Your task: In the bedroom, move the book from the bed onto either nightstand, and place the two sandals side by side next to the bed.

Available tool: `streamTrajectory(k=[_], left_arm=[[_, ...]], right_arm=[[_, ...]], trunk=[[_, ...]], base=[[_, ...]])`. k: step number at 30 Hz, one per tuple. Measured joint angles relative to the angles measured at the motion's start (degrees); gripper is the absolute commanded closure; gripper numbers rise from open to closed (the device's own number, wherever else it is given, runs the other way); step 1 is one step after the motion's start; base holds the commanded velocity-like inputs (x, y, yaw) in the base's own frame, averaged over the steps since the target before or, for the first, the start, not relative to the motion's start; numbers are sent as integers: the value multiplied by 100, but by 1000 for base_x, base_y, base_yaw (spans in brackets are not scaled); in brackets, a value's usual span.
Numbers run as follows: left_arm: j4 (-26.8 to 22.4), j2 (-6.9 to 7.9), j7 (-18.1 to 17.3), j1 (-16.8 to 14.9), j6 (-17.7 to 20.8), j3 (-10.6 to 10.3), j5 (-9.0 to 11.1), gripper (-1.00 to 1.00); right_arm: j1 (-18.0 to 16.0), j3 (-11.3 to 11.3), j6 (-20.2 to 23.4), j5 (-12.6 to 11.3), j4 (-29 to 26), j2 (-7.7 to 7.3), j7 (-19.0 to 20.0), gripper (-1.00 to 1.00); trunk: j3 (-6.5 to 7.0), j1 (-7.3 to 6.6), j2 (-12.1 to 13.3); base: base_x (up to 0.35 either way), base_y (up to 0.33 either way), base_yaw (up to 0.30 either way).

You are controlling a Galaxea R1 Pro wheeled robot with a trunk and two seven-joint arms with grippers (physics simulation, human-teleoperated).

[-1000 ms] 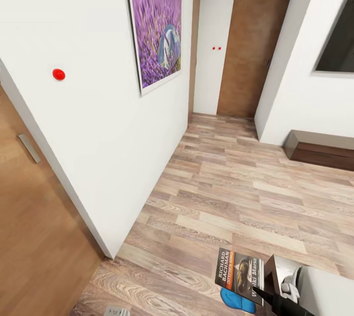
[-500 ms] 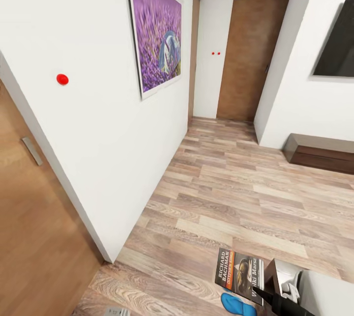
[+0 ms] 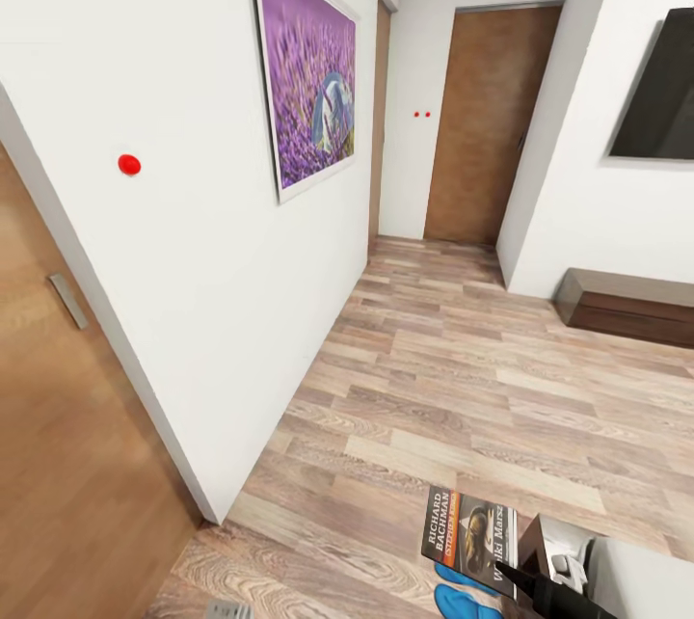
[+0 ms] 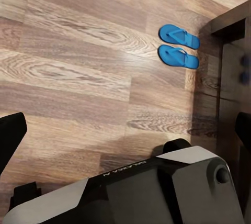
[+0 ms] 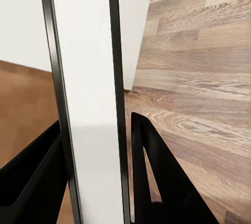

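Observation:
The book [image 3: 470, 542], with "RICHARD BACHMAN" on its cover, hangs above the floor at the lower right of the head view. My right gripper [image 3: 521, 582] is shut on it. In the right wrist view the book's white page edge [image 5: 86, 103] stands between the two black fingers [image 5: 157, 177]. The two bright blue sandals [image 4: 179, 46] lie side by side on the plank floor against a dark brown wooden frame [image 4: 230, 51]. They also peek out under the book [image 3: 465, 597]. My left gripper [image 4: 127, 129] hangs open over the floor, holding nothing.
A white wall with a purple painting [image 3: 306, 69] runs along the left. Tan doors stand at the far end [image 3: 482, 118] and close on the left [image 3: 58, 465]. A long low dark dresser [image 3: 627, 306] sits under a dark screen [image 3: 665, 89]. Plank floor [image 3: 453, 378] spreads between them.
The head view has shifted, so the wall, the doors and the sandals sit slightly lower in the picture. The book stays held in my right gripper at the same spot.

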Motion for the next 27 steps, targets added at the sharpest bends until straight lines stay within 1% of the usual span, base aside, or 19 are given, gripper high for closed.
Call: streamTrajectory(k=[20, 27], left_arm=[[0, 2, 0, 0, 0, 0, -1, -100], [0, -1, 0, 0, 0, -1, -2, -100]], right_arm=[[-1, 1, 0, 0, 0, 0, -3, 100], [1, 1, 2, 1, 0, 0, -1, 100]], trunk=[[185, 0, 0], [205, 0, 1]], base=[[0, 0, 0], [0, 0, 0]])
